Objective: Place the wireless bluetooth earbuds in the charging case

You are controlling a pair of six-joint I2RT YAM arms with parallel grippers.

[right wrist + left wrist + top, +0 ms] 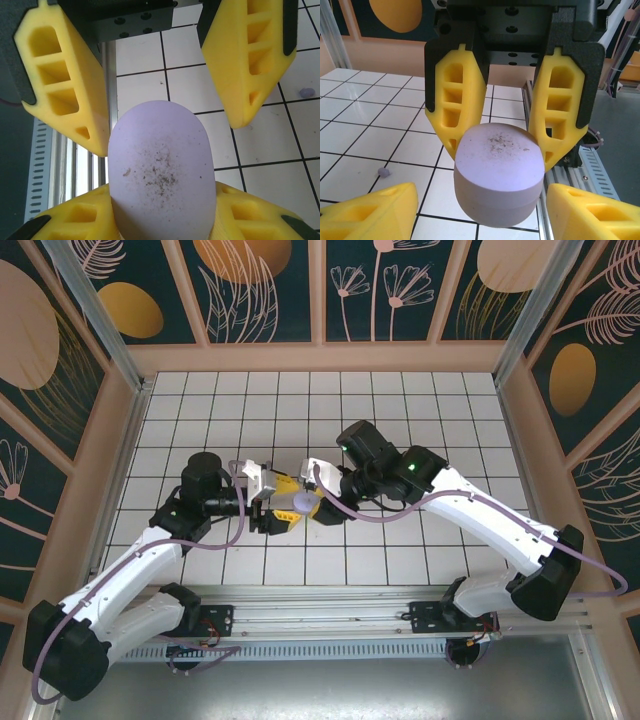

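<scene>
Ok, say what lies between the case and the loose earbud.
Bare white tile lies between the case and the earbud, as the left wrist view shows.

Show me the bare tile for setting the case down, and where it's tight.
Free: tiles along the back wall, and the front rows by the rail. Tight: the middle, where left gripper and right gripper meet around the case; an earbud lies nearby.

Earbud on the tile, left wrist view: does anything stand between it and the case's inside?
Yes. The charging case, clamped in the right gripper, looks shut; no socket shows. The earbud lies loose on a tile.
</scene>
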